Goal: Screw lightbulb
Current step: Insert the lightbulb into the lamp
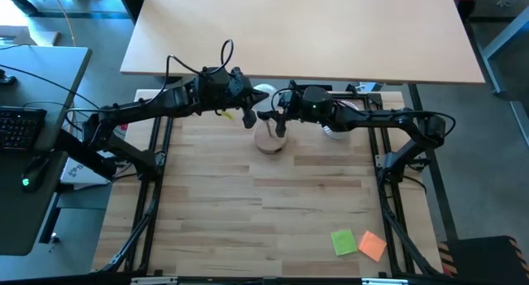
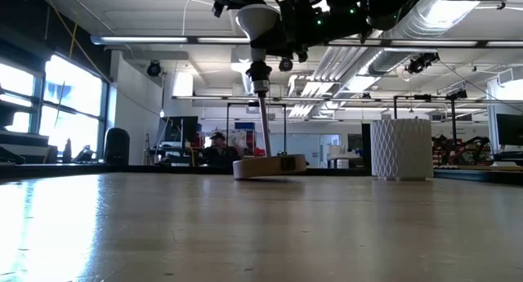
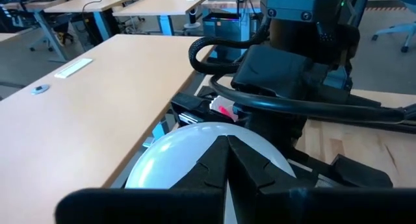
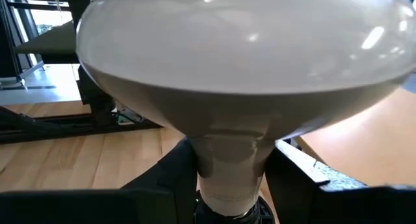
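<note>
High view, right claw [image 1: 279, 120] gripping lightbulb [image 1: 263, 97] neck above wooden base [image 1: 270, 141], left claw [image 1: 248, 117] closed, white cup [image 1: 337, 130] nearby.

Item count: one lightbulb [image 1: 264, 93]; one round wooden lamp base [image 1: 270, 141]; one white ribbed cup [image 2: 400, 149]; two sticky notes at the near right of the bench [image 1: 215, 211], one green [image 1: 344, 242], one orange [image 1: 373, 245]; two pincers, left [image 1: 249, 119] and right [image 1: 280, 130].

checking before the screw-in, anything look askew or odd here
Yes: the lamp base sits tilted, one edge lifted off the table. The bulb, held in the right gripper, hangs above it with its screw end down.
</note>
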Motion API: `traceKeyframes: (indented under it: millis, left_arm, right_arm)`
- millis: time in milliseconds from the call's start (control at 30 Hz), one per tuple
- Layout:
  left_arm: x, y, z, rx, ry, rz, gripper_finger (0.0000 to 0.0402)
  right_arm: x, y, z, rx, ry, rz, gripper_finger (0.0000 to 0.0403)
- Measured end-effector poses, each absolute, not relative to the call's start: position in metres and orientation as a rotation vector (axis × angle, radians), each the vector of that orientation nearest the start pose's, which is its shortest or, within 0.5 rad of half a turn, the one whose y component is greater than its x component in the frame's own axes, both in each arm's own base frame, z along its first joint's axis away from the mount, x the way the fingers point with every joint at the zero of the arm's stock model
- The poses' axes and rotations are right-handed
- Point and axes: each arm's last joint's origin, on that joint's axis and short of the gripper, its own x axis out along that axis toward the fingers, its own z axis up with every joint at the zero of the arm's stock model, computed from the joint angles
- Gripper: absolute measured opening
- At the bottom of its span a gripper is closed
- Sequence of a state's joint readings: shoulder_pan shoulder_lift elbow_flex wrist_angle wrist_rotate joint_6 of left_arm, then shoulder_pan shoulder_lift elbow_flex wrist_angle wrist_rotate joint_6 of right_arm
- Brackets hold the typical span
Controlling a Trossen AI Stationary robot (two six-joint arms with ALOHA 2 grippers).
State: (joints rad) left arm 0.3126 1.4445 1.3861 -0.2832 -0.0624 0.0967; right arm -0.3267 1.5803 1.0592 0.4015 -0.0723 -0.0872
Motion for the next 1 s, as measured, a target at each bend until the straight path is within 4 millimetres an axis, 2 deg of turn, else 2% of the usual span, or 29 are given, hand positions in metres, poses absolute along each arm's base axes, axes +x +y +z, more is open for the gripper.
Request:
traceKeyframes:
  millis: [133,367,600,833,1000]
  left_arm:
    - [0.311,0.098,0.378,0.055,0.365,0.349,0.0]
    - [0.313,0.09,0.377,0.065,0.369,0.326,0.0]
    - [0.313,0.088,0.378,0.066,0.367,0.32,0.0]
    - [0.314,0.088,0.379,0.067,0.359,0.318,0.0]
    - [0.314,0.088,0.381,0.08,0.34,0.322,0.0]
  right_arm:
    - [0.342,-0.114,0.284,-0.059,0.149,-0.244,0.0143]
    - [0.341,-0.112,0.286,-0.057,0.164,-0.232,0.0206]
    - [0.342,-0.111,0.289,-0.118,0.131,-0.155,0.0216]
    - [0.342,-0.112,0.288,-0.152,0.131,-0.152,0.0213]
    - [0.341,-0.114,0.288,-0.157,0.12,-0.163,0.0155]
